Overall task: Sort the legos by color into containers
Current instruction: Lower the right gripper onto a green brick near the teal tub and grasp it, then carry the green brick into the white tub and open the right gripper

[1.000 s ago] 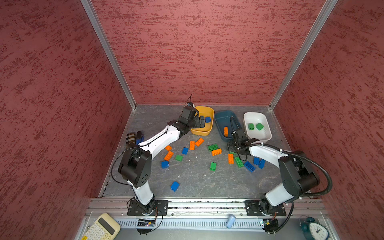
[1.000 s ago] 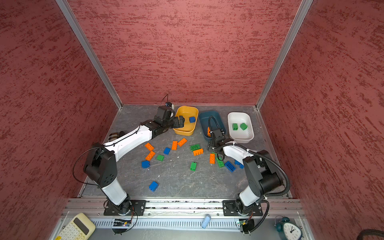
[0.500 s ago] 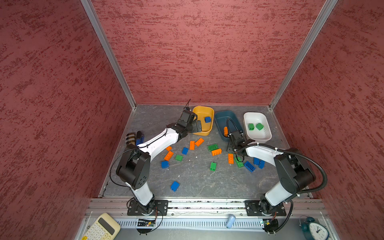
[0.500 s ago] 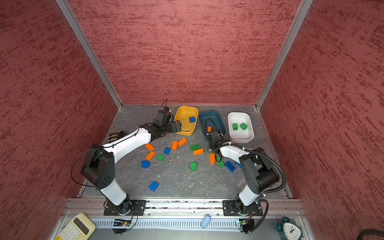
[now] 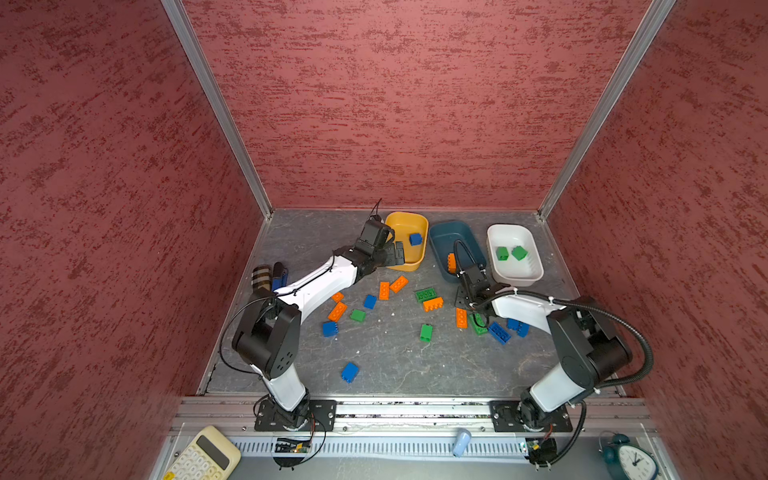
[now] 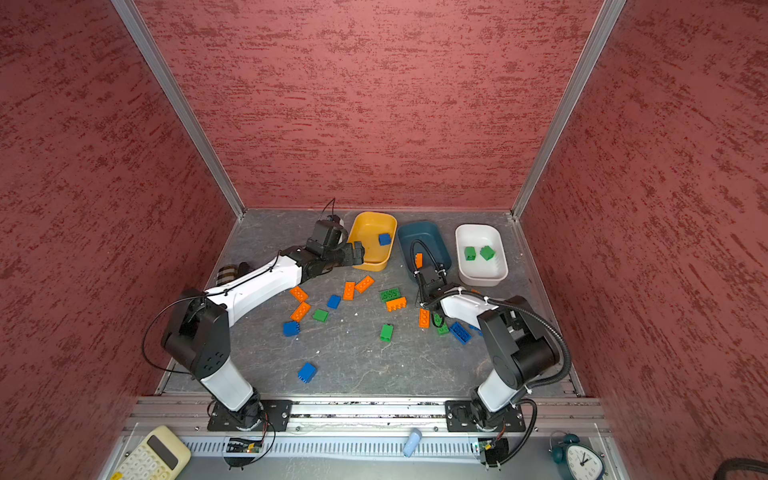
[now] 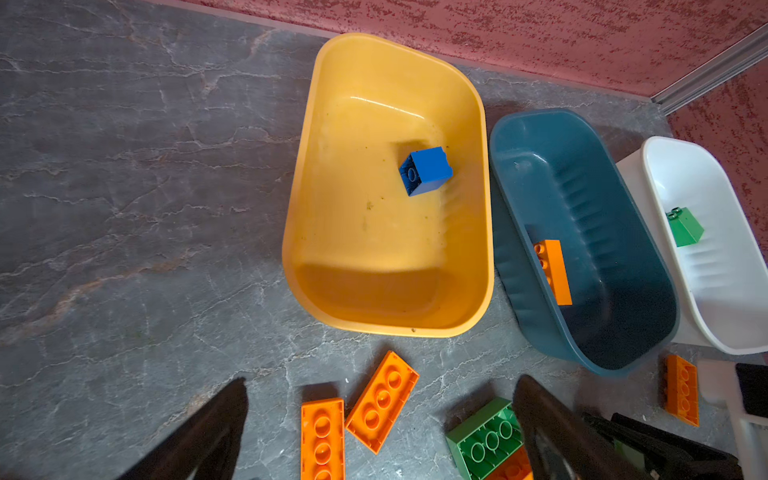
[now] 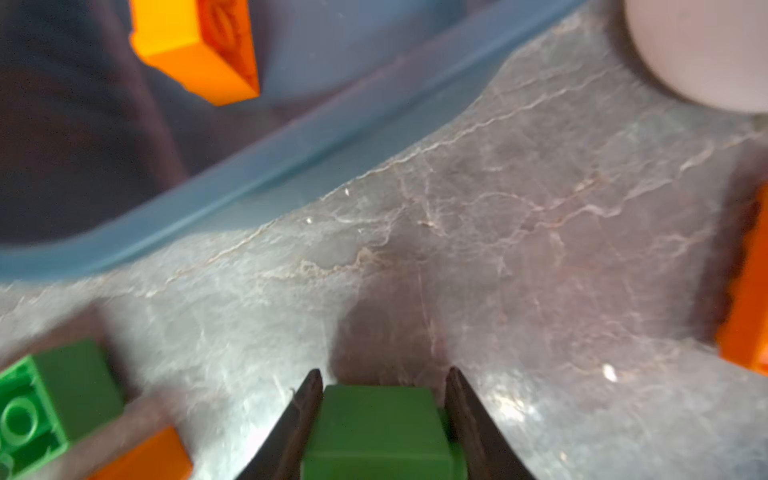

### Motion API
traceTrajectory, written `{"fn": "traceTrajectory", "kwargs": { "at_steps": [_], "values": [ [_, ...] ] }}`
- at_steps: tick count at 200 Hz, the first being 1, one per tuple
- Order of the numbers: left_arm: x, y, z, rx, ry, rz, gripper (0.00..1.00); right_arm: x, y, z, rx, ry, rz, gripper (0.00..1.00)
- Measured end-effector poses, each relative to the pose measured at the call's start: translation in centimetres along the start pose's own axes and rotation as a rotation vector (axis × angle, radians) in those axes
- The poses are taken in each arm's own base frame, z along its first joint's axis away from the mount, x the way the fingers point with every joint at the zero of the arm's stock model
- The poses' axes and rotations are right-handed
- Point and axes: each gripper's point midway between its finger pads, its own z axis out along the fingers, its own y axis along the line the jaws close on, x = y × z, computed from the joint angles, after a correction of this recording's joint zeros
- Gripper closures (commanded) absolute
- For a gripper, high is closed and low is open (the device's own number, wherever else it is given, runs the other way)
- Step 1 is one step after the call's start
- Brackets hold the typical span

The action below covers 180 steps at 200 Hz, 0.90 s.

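Item: green brick (image 8: 376, 432), on the floor just near of the teal tub (image 8: 249, 178).
Right gripper (image 8: 384, 374): jaws pressed on both its sides.
Handling: I lift straight up, clear of that tub's rim, before carrying far-right to the white tub (image 5: 519, 272).
Left gripper (image 5: 397, 252): wide, empty, beside the yellow tub (image 5: 401, 232).

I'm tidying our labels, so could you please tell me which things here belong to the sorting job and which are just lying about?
Job: legos, yellow tub, teal tub, white tub.
Lying about: calculator, alarm clock, striped roll, dark blue pens.
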Motion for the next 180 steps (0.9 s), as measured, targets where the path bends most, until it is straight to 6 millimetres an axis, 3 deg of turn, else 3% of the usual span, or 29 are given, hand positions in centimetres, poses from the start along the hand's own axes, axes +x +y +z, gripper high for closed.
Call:
{"fn": "traceTrajectory", "kwargs": {
  "at_steps": [57,84,125,180],
  "values": [
    [1.4,0.3,0.0,0.014,0.021,0.001,0.00,-2.8,-1.0,-4.7,-0.099,-0.218,0.039,0.71],
    [1.6,0.4,-0.1,0.016,0.020,0.000,0.01,-5.8,-2.9,-6.0,-0.109,-0.310,0.086,0.71],
    [2.2,0.8,-0.4,0.015,0.022,-0.016,0.01,-9.9,-7.2,-5.5,-0.075,-0.337,0.152,0.70],
    [2.5,1.1,-1.3,0.014,0.016,-0.026,0.00,-16.0,-10.1,-2.9,-0.004,-0.344,0.161,0.67]
  ]
}}
